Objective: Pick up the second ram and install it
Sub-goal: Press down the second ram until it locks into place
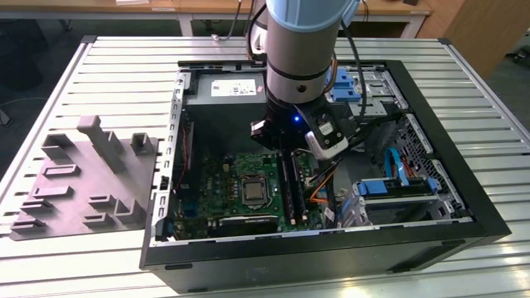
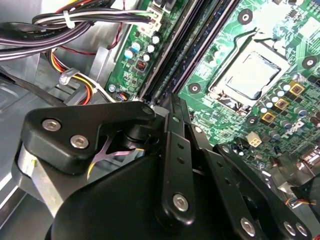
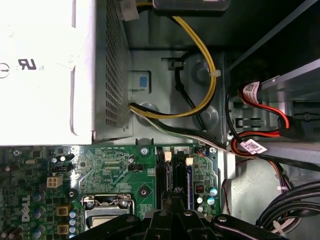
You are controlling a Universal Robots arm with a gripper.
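My gripper (image 2: 172, 102) is down inside the open computer case (image 1: 431, 233), over the green circuit board (image 1: 223, 180). Its black fingers are shut together with nothing clamped between them. Their tips sit at one end of the long black slot strips (image 2: 165, 70). In the first wrist view the gripper (image 3: 173, 197) points at the same slots. The second ram (image 3: 189, 185) shows as a thin blue edge standing in the slot beside the tips. I cannot tell whether the fingertips touch it.
The grey moulded tray (image 1: 83, 186) lies on the table at the exterior view's left, outside the case. The grey power box (image 1: 223, 93) sits at the case's far end. Cable bundles (image 2: 75, 30) and red and yellow wires (image 3: 210, 85) run beside the slots. The processor socket (image 2: 247, 75) lies alongside.
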